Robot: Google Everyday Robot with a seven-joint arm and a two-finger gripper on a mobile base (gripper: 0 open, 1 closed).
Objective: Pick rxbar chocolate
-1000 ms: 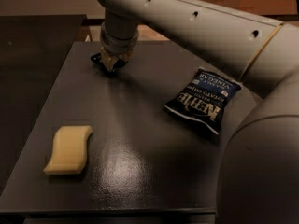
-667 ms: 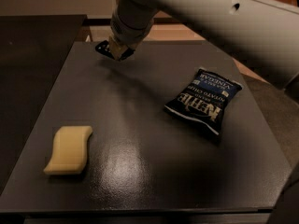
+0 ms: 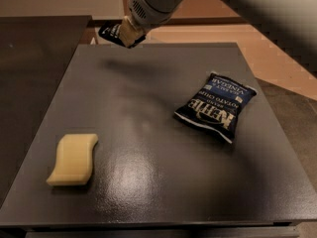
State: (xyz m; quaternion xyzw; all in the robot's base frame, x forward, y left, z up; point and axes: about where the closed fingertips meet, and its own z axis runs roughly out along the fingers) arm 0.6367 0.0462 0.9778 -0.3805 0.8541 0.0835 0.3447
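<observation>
The rxbar chocolate, a small flat black-wrapped bar, is held in the air above the table's far left corner. My gripper is shut on it, with the bar sticking out to the left of the fingers. The white arm reaches in from the top right and hides part of the bar.
A dark-blue Kettle chips bag lies on the right half of the dark table. A pale yellow sponge-like block lies near the front left. A second dark surface adjoins on the left; the floor shows at the right.
The gripper has risen from the table's far left area with the bar in it, moving up and away. The chips bag and the yellow block have not moved.
</observation>
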